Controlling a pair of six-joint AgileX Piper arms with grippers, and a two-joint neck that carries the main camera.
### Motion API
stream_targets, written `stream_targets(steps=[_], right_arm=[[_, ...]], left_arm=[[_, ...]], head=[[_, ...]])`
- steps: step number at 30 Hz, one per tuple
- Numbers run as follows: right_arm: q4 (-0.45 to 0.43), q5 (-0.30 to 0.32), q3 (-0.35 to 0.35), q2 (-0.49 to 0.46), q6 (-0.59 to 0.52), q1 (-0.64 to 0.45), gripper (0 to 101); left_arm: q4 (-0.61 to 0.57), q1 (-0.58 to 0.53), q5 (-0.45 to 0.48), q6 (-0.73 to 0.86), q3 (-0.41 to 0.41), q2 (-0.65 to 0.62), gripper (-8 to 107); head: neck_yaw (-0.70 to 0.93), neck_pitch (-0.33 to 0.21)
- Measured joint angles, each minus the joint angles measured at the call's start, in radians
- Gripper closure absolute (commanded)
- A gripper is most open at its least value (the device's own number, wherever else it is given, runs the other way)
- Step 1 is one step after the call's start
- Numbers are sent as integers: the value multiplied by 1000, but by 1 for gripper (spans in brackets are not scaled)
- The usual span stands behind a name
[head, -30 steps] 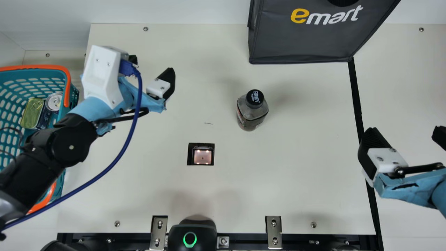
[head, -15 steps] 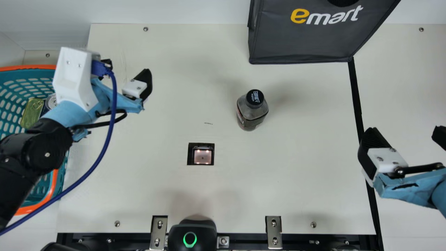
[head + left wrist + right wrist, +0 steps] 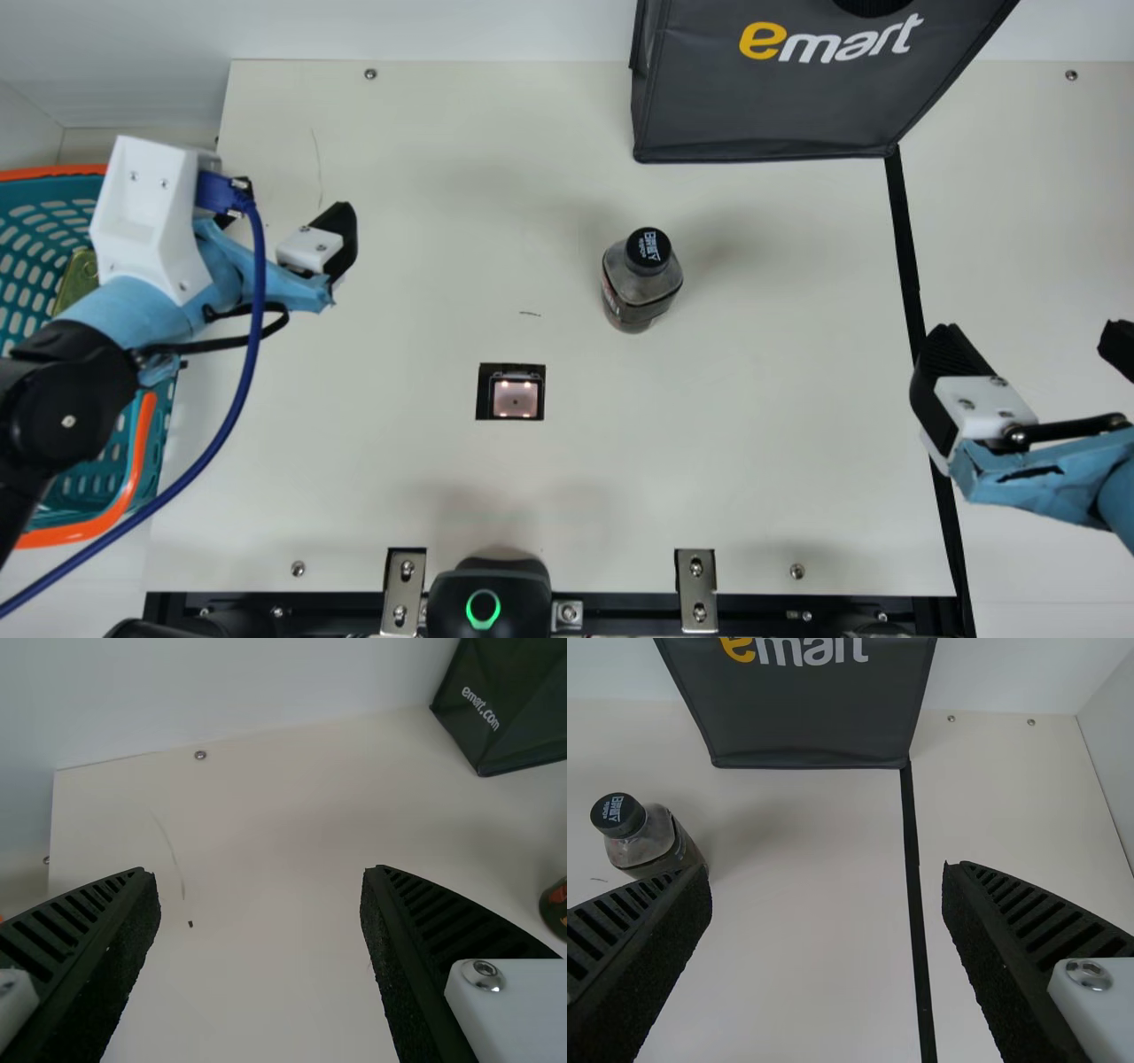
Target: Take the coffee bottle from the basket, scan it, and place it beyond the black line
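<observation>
The coffee bottle (image 3: 640, 279) stands upright on the table, right of centre and left of the black line (image 3: 905, 239). Over the table's left part, beside the basket (image 3: 142, 461), is my left gripper (image 3: 288, 217); in the left wrist view that gripper (image 3: 257, 886) is open and empty. My right gripper (image 3: 1028, 341) stays at the black line, and the right wrist view shows this gripper (image 3: 828, 877) open around nothing, with the bottle (image 3: 647, 837) past one finger. The scanner window (image 3: 516, 397) glows in the table.
A dark shopping bag (image 3: 780, 97) stands at the back, at the top end of the black line. A can (image 3: 78, 279) lies in the basket, partly behind my left arm. A blue cable hangs along that arm. A black device (image 3: 487, 594) sits at the front edge.
My left arm has moved left and slightly toward the front, its gripper staying empty. The bottle and my right arm have kept still.
</observation>
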Motion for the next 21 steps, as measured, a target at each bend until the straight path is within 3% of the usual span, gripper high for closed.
stream_targets(steps=[21], right_arm=[[0, 0, 0, 0, 0, 0, 10]], left_arm=[[-7, 137, 93, 52, 51, -97, 9]], head=[[0, 0]])
